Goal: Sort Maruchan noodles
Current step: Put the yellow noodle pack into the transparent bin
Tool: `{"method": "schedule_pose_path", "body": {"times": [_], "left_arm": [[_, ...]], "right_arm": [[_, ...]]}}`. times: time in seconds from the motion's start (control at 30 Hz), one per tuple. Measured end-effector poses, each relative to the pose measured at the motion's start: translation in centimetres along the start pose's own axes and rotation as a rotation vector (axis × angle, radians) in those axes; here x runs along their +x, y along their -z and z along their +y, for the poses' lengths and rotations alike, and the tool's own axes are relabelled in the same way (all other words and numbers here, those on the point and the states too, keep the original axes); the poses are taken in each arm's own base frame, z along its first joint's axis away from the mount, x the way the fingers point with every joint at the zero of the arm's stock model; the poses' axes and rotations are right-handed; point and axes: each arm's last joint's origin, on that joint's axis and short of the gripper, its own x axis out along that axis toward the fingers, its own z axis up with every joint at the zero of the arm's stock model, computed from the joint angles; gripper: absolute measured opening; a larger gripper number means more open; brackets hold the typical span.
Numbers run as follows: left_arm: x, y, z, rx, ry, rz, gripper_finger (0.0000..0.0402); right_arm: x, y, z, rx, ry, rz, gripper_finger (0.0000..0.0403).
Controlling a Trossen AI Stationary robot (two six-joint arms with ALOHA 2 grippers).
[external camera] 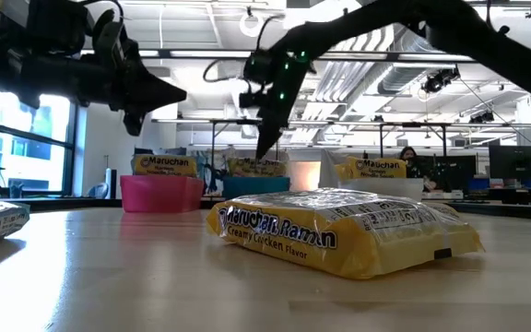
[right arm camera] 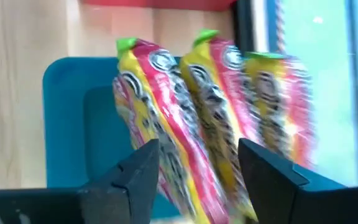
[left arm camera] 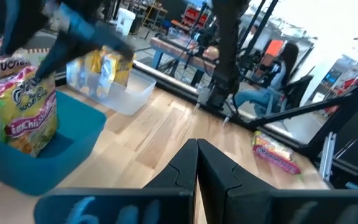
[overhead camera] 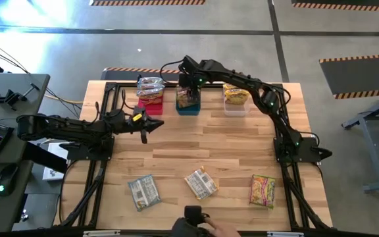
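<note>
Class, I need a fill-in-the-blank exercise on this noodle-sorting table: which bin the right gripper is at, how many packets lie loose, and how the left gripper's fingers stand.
1. The right gripper hovers, fingers open, over the ____ bin.
2. On the near part of the table, ____ noodle packets lie loose outside the bins.
3. The left gripper has its fingers ____.

Missing words: blue; three; shut

You see a pale wood-grain table (overhead camera: 196,148) carrying a pink bin (overhead camera: 151,105), a blue bin (overhead camera: 188,107) and a clear bin (overhead camera: 235,108), with silvery grey packets (overhead camera: 143,191), a yellow packet (external camera: 344,231) lettered dark blue, and yellow, red and green packets (right arm camera: 191,124).
</note>
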Motion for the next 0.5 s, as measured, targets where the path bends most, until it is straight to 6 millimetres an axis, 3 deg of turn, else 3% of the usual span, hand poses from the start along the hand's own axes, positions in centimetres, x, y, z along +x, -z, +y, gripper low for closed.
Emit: {"method": "schedule_pose_path", "body": {"times": [0.17,0.3,0.43,0.5], "left_arm": [[0.0,0.2,0.1,0.026,-0.015,0.021,0.0],[0.0,0.2,0.1,0.028,-0.017,0.021,0.0],[0.0,0.3,0.1,0.029,-0.018,0.023,0.0],[0.0,0.3,0.1,0.03,-0.019,0.026,0.0]], "right_arm": [[-4.7,-0.4,0.8,-0.016,0.082,0.015,0.0166],[-7.4,-0.5,1.7,-0.028,0.052,-0.037,0.0108],[-7.3,-0.1,3.1,-0.045,0.036,-0.099,0.0025],[-6.6,0.4,4.1,-0.034,0.018,-0.146,0.0008]]}}
